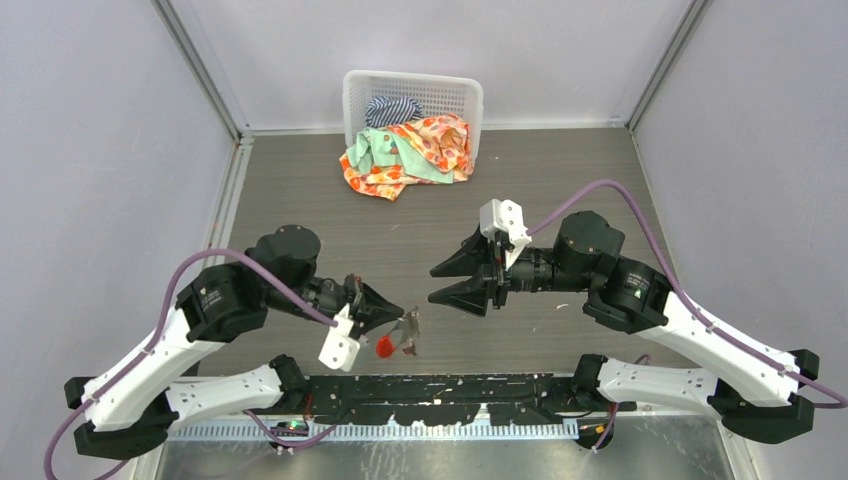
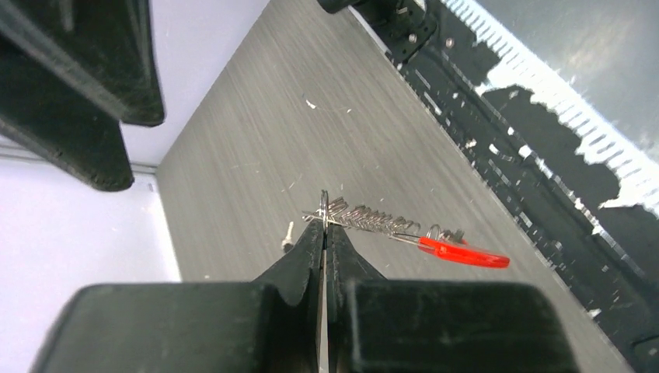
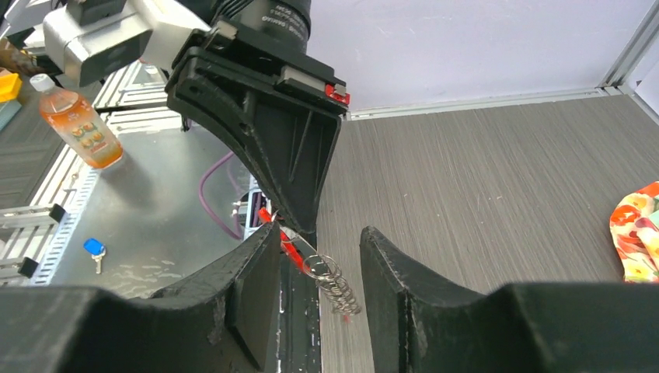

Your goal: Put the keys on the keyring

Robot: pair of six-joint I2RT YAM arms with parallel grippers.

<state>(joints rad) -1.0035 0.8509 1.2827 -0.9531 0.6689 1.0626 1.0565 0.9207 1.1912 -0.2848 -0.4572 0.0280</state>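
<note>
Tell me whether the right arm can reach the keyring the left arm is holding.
Probably yes. The right gripper is open and pointed toward the keyring, which the shut left gripper holds out just ahead of it, and nothing lies between them.

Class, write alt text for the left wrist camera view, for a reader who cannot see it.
The left gripper pinches the keyring between its shut fingertips. The bunch, ending in a red tag, trails rightward over the grey table.
</note>
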